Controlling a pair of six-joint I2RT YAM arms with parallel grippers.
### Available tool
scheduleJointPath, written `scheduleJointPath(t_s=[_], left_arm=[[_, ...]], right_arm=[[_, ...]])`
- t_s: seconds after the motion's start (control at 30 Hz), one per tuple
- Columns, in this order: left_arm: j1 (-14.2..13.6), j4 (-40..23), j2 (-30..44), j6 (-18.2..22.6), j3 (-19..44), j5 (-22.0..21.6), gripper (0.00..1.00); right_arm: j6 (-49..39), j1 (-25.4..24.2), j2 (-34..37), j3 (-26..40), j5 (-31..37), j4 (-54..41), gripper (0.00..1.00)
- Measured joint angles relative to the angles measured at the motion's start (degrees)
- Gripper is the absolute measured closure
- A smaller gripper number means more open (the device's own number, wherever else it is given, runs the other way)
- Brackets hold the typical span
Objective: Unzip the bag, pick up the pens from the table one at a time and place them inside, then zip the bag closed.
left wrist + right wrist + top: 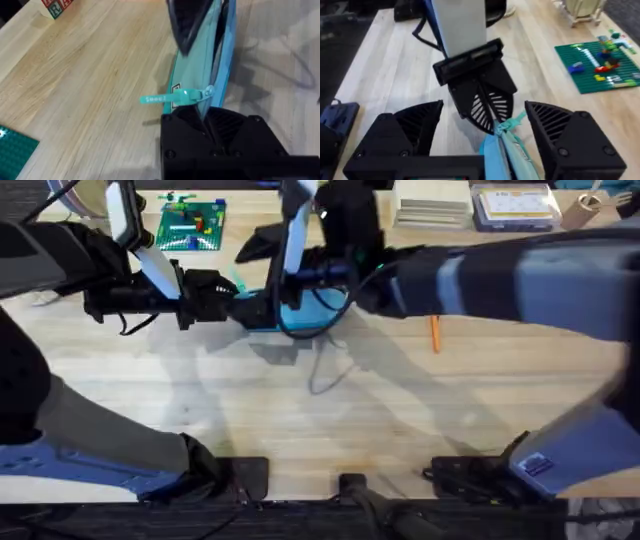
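From overhead, the bag (300,315) lies toward the far edge of the table (300,420), between both grippers, with a pen (435,333) just to its right. The left wrist view shows the left gripper (207,117) clamped on the bag's end beside the pull (165,98); the bag is already unzipped, so I'd let go now. In the right wrist view the right gripper (487,127) stands wide apart, the bag's end between its jaws, untouched.

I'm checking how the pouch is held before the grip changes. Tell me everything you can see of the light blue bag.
The bag is a slim pouch of soft light blue and teal fabric, standing on edge on the wood-grain table. A teal pull tag with white lettering sticks out sideways at one end. The left hand is clamped on that end, its black fingers pinching the fabric. The right hand straddles the bag, fingers open on either side. The zipper is open.
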Motion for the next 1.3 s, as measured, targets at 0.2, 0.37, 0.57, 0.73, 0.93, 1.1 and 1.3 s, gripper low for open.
scheduleJointPath(t_s=[0.2,0.37,0.57,0.73,0.93,1.1,1.3], left_arm=[[0.02,0.00,0.00,0.24,0.00,0.08,0.375],[0.02,0.00,0.00,0.06,0.00,0.11,0.010],[0.07,0.31,0.00,0.27,0.00,0.02,0.007],[0.75,-1.07,-0.21,0.48,0.99,-1.07,0.006],[2.02,-3.84,-8.23,0.52,1.19,-6.57,0.006],[2.03,-5.01,-17.24,-1.38,1.33,-9.46,0.007],[2.03,-5.38,-25.58,-12.67,1.38,-14.72,0.006]], right_arm=[[0.02,-4.47,-10.63,0.24,1.70,-14.53,0.004],[-1.85,-8.26,-16.28,0.24,4.47,-25.09,0.004],[-7.30,-13.14,-24.68,0.26,5.68,-36.12,0.005],[-8.04,-16.44,-27.11,0.26,5.87,-38.85,0.005],[-8.57,-18.18,-27.95,0.26,5.92,-39.18,0.029],[-11.95,-18.46,-27.98,0.26,5.92,-41.92,0.475],[-16.36,-18.72,-27.96,0.26,5.92,-44.11,0.969]])
